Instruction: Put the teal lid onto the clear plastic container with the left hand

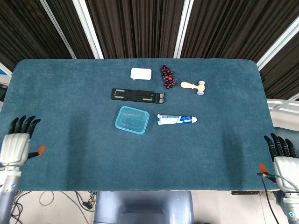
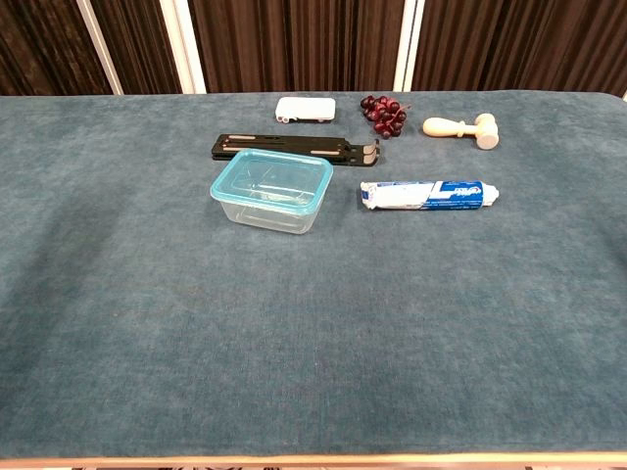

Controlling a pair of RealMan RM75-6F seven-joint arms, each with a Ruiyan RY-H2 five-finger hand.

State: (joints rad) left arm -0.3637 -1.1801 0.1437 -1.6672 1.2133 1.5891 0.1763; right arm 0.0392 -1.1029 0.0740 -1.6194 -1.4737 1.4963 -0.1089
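The clear plastic container [image 1: 132,120] [image 2: 272,189] stands mid-table with the teal lid [image 2: 274,175] sitting on its top. My left hand [image 1: 16,145] is at the table's near left corner, far from the container, fingers straight and apart, holding nothing. My right hand [image 1: 282,158] hangs off the near right corner, fingers spread and empty. Neither hand shows in the chest view.
Behind the container lies a black folding stand [image 1: 138,95] [image 2: 296,148]. A toothpaste tube [image 1: 176,119] [image 2: 430,194] lies to its right. Further back are a white box [image 1: 141,73], a bunch of dark grapes [image 1: 167,76] and a small wooden mallet [image 1: 194,86].
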